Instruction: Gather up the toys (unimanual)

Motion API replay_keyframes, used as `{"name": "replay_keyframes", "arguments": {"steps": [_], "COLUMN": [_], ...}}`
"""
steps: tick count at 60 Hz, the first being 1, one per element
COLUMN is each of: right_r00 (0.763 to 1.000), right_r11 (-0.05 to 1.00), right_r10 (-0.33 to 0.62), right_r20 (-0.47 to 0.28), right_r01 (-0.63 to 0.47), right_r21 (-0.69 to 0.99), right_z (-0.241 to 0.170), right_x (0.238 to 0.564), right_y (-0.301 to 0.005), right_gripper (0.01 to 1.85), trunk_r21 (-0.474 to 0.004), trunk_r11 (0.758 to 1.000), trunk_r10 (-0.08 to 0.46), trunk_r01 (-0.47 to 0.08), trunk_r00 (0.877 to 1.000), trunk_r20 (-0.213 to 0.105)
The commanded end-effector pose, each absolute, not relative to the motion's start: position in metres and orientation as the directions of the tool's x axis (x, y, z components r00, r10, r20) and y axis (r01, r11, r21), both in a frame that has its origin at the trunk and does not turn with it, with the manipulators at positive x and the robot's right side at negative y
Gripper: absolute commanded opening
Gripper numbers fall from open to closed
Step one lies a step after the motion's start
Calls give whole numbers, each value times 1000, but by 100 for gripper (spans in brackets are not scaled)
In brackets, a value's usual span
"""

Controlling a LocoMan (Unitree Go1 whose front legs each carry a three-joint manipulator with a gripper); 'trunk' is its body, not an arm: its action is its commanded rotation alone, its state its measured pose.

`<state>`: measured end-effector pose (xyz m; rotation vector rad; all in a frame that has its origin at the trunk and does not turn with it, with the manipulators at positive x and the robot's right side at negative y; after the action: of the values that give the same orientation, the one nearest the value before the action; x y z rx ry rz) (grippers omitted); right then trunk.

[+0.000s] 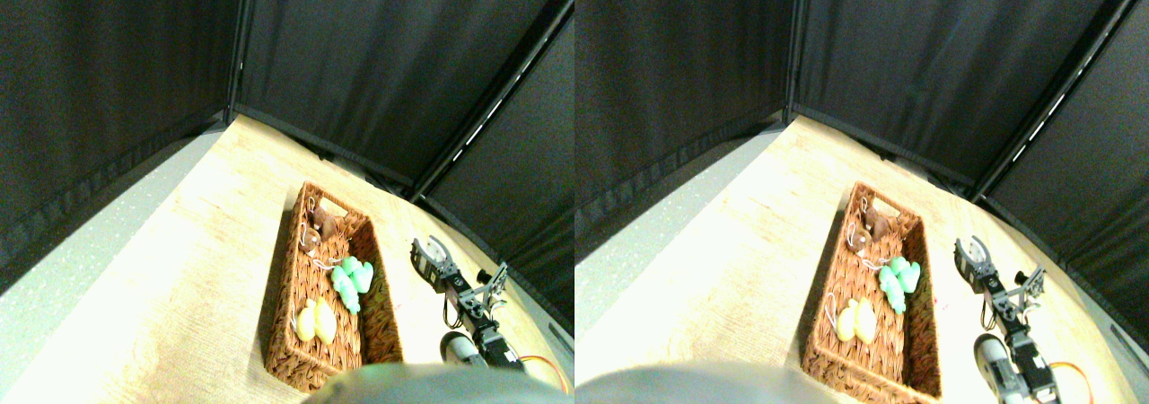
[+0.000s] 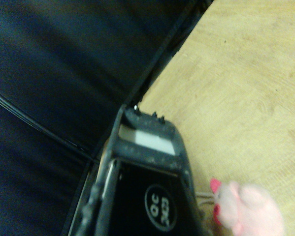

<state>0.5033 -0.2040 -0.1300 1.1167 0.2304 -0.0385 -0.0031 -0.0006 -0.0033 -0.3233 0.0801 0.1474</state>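
Three plush toys lie inside the brown woven wicker basket (image 1: 289,319) that sits lengthwise on the pale wooden table top (image 1: 206,242): a brown toy (image 1: 320,230) at the far end, a green toy (image 1: 351,281) against the right-hand wall about midway, and a yellow toy (image 1: 316,322) nearer the camera, each with a thin white loop cord trailing from it. Off to the right of the basket, apart from it, the right gripper (image 1: 434,249) hangs above the table with its curved dark fingers pointing away from the camera; whether the jaws are parted or closed cannot be told from either view, and nothing can be seen held in them. A fourth toy appears only in the wrist view: a pink toy (image 2: 245,206) with a red tip, blurred, lying on the wood just beside the dark jaw frame (image 2: 147,172); whether it touches the frame cannot be told. Black curtain panels (image 1: 377,54) wall in the table on the far sides. No brand name or label can be read anywhere on the basket, the toys or the curtains.
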Motion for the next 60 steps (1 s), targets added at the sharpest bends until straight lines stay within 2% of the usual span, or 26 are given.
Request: {"name": "replay_keyframes", "arguments": {"steps": [1, 14, 18, 21, 27, 34, 42, 47, 52, 56, 60], "right_r00": [990, 993, 991, 988, 990, 980, 976, 972, 964, 958, 947], "right_r11": [528, 500, 516, 482, 527, 460, 474, 384, 339, 408, 375], "right_r10": [13, -17, -66, -93, -99, -127, -134, -119, -104, -106, -107], "right_r20": [-139, -116, -118, -121, -105, -155, -172, -205, -245, -268, -301], "right_r01": [111, 109, 135, 151, 142, 197, 216, 235, 266, 288, 319], "right_r21": [842, 859, 846, 863, 838, 866, 854, 893, 902, 867, 870], "right_z": [-121, -131, -136, -138, -145, -156, -168, -175, -185, -192, -197], "right_x": [503, 490, 484, 481, 476, 468, 462, 460, 461, 460, 458], "right_y": [-213, -235, -241, -244, -252, -259, -262, -263, -267, -273, -276], "right_gripper": [22, 24, 24, 23, 24, 24, 19, 19, 20, 29, 34], "trunk_r21": [-274, -225, -210, -202, -192, -185, -183, -185, -188, -188, -192], "trunk_r11": [952, 970, 975, 977, 980, 981, 982, 981, 981, 981, 980], "trunk_r10": [104, 60, 50, 43, 36, 27, 23, 23, 25, 26, 27], "trunk_r01": [-133, -87, -75, -68, -61, -53, -51, -52, -55, -56, -58], "trunk_r00": [988, 991, 991, 991, 991, 990, 988, 987, 987, 986, 987], "trunk_r20": [-117, -123, -123, -124, -130, -141, -150, -157, -159, -162, -161]}}
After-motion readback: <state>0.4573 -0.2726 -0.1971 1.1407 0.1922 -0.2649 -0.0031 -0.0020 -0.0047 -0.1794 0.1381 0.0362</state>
